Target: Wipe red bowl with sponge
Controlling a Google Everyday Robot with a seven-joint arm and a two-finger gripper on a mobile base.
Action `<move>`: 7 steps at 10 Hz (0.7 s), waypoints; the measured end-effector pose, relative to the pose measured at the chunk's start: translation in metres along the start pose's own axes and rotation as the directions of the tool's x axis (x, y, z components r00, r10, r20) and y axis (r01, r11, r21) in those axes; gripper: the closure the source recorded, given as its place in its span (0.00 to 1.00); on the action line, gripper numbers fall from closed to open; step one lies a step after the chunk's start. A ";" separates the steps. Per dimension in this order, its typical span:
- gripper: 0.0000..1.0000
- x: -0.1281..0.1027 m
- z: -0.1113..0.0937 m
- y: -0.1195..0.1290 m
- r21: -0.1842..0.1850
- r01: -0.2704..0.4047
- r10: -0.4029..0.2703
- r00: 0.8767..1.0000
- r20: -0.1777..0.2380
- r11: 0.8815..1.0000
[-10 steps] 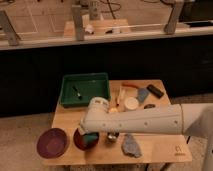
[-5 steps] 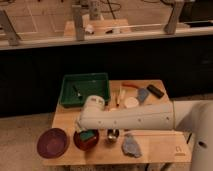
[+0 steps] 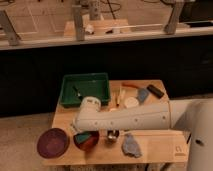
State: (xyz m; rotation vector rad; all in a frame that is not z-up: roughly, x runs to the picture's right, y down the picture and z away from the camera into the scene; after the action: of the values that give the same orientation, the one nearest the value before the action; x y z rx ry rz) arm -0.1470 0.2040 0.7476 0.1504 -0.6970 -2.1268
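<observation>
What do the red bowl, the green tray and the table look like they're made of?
Red bowl: probably plastic or glazed ceramic; even dark red, slight sheen. Green tray: likely plastic; uniform colour, moulded raised rim. Table: looks like wood; pale brown, matte top. The gripper sits down at the bowl, mostly hidden behind the arm.

A: Looking for the gripper [image 3: 81, 131]?
B: Mostly hidden. Tucked under the end of the white arm [image 3: 125, 117], right over the red bowl [image 3: 87, 143] near the front of the tabletop [image 3: 155, 144].
A: And the sponge [image 3: 82, 136]?
B: Only a teal patch, at the bowl's back rim, just below the gripper.
A: Around the bowl?
B: Maroon plate [image 3: 52, 142] just to the left, grey-blue rag [image 3: 131, 146] off to the right, apart from it. Green tray [image 3: 85, 89] behind, toward the back left.
</observation>
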 end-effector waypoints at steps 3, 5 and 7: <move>1.00 -0.014 -0.009 -0.004 -0.008 -0.015 0.015 1.000 0.006 1.000; 1.00 -0.021 -0.016 0.002 -0.027 -0.023 0.023 1.000 0.000 0.999; 1.00 -0.025 -0.023 0.012 -0.058 -0.033 0.033 0.999 -0.003 0.998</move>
State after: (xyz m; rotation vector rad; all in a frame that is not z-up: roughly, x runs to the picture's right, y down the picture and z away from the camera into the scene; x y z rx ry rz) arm -0.1152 0.2082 0.7316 0.1082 -0.6314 -2.1127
